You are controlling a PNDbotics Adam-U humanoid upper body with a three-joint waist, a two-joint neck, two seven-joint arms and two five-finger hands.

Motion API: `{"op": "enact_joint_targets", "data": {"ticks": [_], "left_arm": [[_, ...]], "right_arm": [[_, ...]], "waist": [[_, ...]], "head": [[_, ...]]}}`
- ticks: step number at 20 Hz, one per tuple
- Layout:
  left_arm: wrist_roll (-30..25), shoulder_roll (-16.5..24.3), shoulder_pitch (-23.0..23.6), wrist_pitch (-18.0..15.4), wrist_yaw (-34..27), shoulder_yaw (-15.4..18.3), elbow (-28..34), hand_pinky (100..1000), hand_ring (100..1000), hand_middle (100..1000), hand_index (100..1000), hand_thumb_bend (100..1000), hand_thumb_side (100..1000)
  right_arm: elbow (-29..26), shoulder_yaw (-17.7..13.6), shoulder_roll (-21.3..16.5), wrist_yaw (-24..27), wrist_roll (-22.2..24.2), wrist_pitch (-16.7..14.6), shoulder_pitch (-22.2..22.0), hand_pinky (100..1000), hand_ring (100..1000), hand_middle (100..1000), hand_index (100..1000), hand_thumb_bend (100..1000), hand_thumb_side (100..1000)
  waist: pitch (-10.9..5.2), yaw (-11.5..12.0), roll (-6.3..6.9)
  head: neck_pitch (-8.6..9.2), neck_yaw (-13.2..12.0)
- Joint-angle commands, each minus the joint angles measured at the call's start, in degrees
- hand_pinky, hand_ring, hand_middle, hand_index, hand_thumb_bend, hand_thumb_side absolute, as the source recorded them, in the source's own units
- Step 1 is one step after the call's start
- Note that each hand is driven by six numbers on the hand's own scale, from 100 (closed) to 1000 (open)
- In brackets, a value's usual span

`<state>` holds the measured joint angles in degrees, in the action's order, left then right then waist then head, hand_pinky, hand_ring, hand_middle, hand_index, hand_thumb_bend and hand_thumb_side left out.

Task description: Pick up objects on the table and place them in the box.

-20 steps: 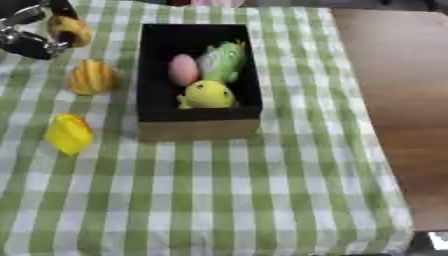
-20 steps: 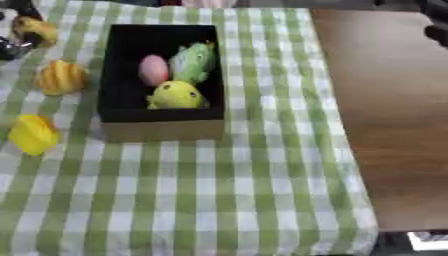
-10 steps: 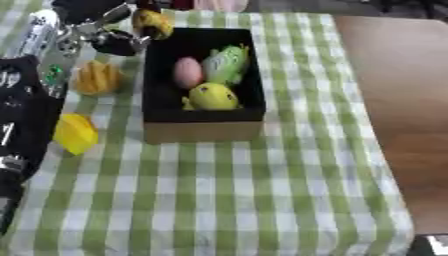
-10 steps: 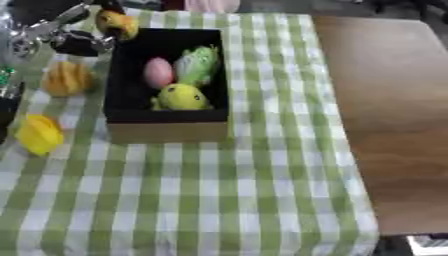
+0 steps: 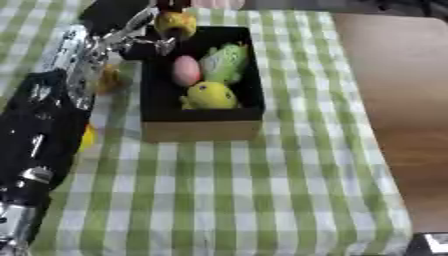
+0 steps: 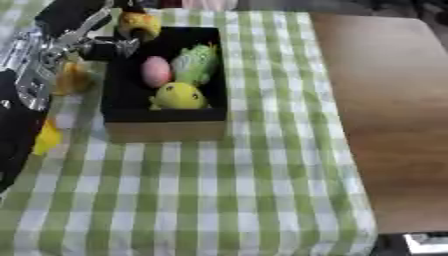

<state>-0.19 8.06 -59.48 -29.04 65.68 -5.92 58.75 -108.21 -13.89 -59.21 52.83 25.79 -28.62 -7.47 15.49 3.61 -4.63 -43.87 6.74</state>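
In the left eye view, the robot's left hand (image 5: 144, 30) reaches in from the left side, its black and silver arm running down the left edge. The hand's fingers are curled round a small yellow toy (image 5: 175, 22), held at the far left corner of the box (image 5: 201, 127). Just below and to the right of the hand, inside the black-lined box, lie a pink egg (image 5: 185, 70), a green toy (image 5: 224, 62) and a round yellow plush (image 5: 210, 95). Left of the box and under the forearm, an orange-yellow object (image 5: 109, 80) peeps out on the green checked cloth (image 5: 227, 195) over the worktop; nearer the camera, a yellow shape (image 5: 87, 137) shows at the arm's edge.

In the right eye view, the same hand holds the toy above the box's far left rim. The bare brown worktop (image 6: 385, 115) lies well to the right of the hand. The right hand shows in neither view.
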Motion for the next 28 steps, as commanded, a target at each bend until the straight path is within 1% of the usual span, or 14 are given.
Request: {"op": "enact_joint_targets", "data": {"ticks": [1, 4, 6, 8, 9, 11, 16, 19, 22, 23, 24, 25, 26, 28], "left_arm": [[-2.4, 0.0, -0.3, -0.6, 1.1, -0.6, 0.6, 744, 600, 531, 640, 100, 100], [-6.1, 0.0, 0.2, -1.1, 3.2, -0.6, 0.0, 804, 699, 623, 748, 100, 275], [-8.2, -0.1, 0.3, -1.1, 3.9, -0.5, 0.1, 868, 783, 714, 831, 119, 439], [-9.5, -0.2, 0.3, -1.1, 4.0, -0.4, 0.5, 915, 834, 768, 879, 207, 594], [-9.9, -0.3, 0.4, -0.9, 4.0, -0.3, 0.7, 938, 854, 788, 897, 305, 724], [-10.2, -0.3, 0.7, -0.4, 4.3, -0.2, 1.1, 959, 872, 806, 912, 388, 803], [-9.2, 0.2, 1.3, 0.4, 4.9, -0.1, 1.9, 971, 898, 823, 928, 469, 813], [-8.6, 0.8, 1.5, 0.3, 4.8, 0.0, 2.5, 966, 898, 821, 926, 453, 799], [-7.8, 2.6, 1.6, 0.1, 3.5, 0.0, 3.7, 942, 885, 808, 914, 372, 728], [-7.5, 3.7, 1.6, 0.0, 2.7, 0.0, 4.4, 938, 882, 805, 912, 364, 722], [-7.5, 5.1, 1.7, -0.2, 1.5, -0.2, 5.0, 929, 875, 798, 905, 320, 714], [-7.7, 6.7, 1.9, -0.4, -0.2, -0.3, 5.5, 928, 874, 797, 904, 315, 713], [-8.4, 8.5, 2.2, -0.7, -2.3, -0.5, 5.9, 921, 866, 790, 896, 268, 716], [-10.7, 12.1, 2.9, -1.0, -7.9, -0.5, 6.8, 920, 864, 788, 893, 242, 722]], "right_arm": [[0.1, -0.3, -1.0, -1.2, 0.2, 0.4, 0.5, 1000, 1000, 613, 991, 100, 885], [0.1, -0.3, -0.5, -1.9, 0.2, 0.9, 0.2, 1000, 1000, 612, 992, 100, 887], [0.2, -0.2, -0.3, -2.4, 0.2, 1.3, 0.1, 1000, 1000, 612, 992, 100, 889], [0.2, -0.2, 0.0, -2.8, 0.1, 1.4, 0.0, 1000, 1000, 612, 992, 100, 889], [0.2, -0.2, 0.1, -2.9, 0.1, 1.5, 0.0, 1000, 1000, 612, 992, 100, 890], [0.2, -0.2, 0.3, -3.2, 0.0, 1.6, -0.2, 1000, 1000, 612, 992, 100, 891], [0.0, -0.4, 0.6, -4.1, -0.2, 1.5, -1.1, 1000, 1000, 612, 992, 100, 892], [-0.2, -0.7, 0.8, -4.4, -0.6, 1.2, -1.8, 1000, 1000, 612, 992, 100, 891], [-0.5, -1.2, 0.9, -4.6, -1.1, 0.6, -3.0, 1000, 1000, 613, 992, 100, 887], [-0.5, -1.5, 0.9, -4.6, -1.3, 0.4, -3.5, 1000, 1000, 613, 992, 100, 887], [-0.5, -1.7, 0.9, -4.5, -1.6, 0.3, -4.1, 1000, 1000, 613, 992, 100, 885], [-0.5, -2.1, 0.9, -4.4, -1.8, 0.1, -4.6, 1000, 1000, 613, 992, 100, 885], [-0.5, -2.4, 0.9, -4.2, -2.1, 0.1, -5.2, 1000, 1000, 614, 992, 100, 884], [-0.6, -3.0, 1.0, -3.9, -2.4, 0.0, -6.2, 1000, 1000, 614, 993, 100, 883]], "waist": [[-0.78, 0.2, 0.16], [-0.68, 0.6, 0.39], [-0.63, 0.7, 0.47], [-0.58, 0.8, 0.49], [-0.55, 0.8, 0.50], [-0.53, 0.9, 0.56], [-0.71, 1.3, 0.76], [-0.87, 1.6, 0.75], [-1.28, 1.9, 0.83], [-1.47, 2.2, 0.92], [-1.68, 2.5, 1.02], [-1.87, 2.8, 1.12], [-2.06, 3.2, 1.25], [-2.36, 3.9, 1.45]], "head": [[-0.24, 0.6], [-0.24, 0.7], [-0.24, 0.8], [-0.24, 0.8], [-0.24, 0.8], [-0.24, 0.9], [-0.24, 0.9], [-0.24, 1.0], [-0.24, 1.1], [-0.24, 1.3], [-0.24, 1.5], [-0.24, 1.7], [-0.24, 2.1], [-0.24, 2.7]]}}
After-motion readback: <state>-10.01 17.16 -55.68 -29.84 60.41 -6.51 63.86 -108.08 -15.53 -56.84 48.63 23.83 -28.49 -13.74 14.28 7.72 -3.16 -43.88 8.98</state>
